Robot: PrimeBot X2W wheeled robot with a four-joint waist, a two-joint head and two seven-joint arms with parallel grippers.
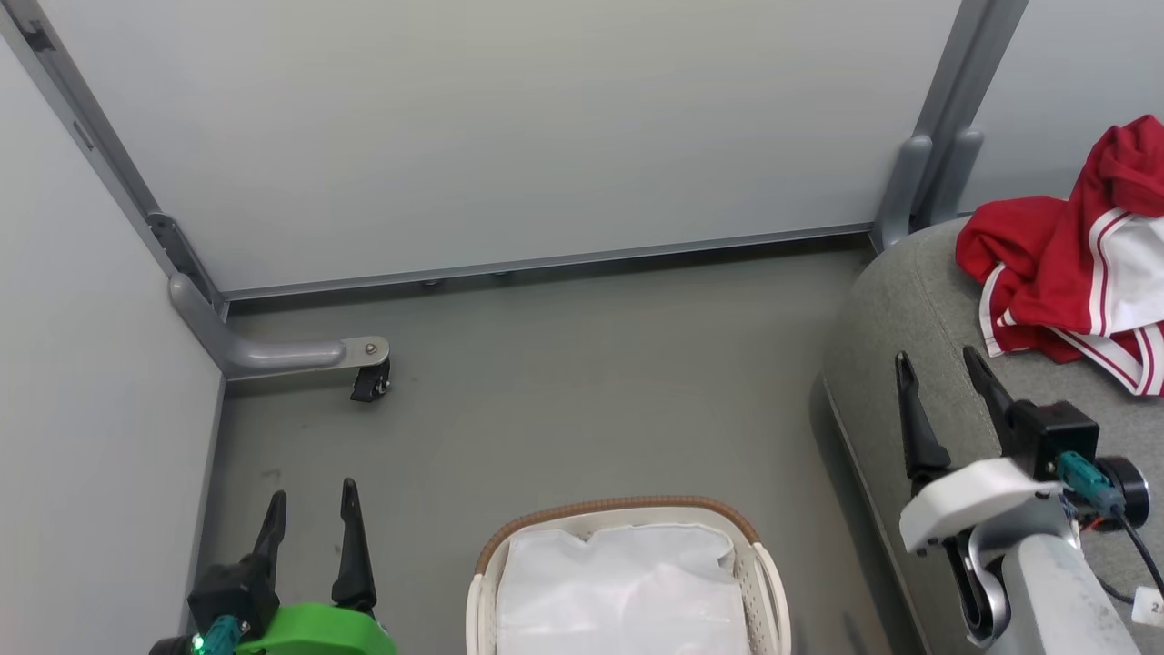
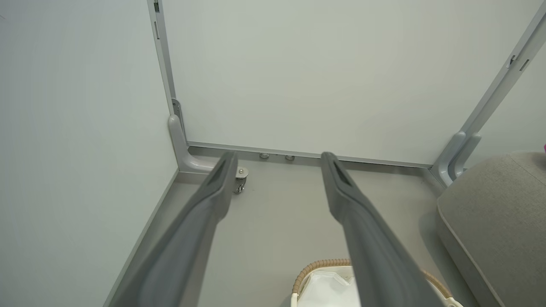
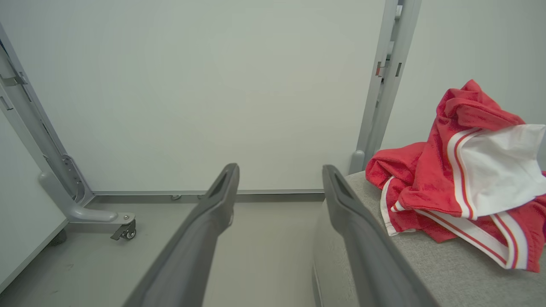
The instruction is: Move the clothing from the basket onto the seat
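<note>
The head view looks steeply down at the floor and the back wall, with the basket near at its bottom edge and the seat at its right. The left wrist view sits low, looking forward along the left gripper at that wall. The right wrist view looks along the right gripper from about seat height, close to the clothing. All three share the wall, the seat and the caster
</note>
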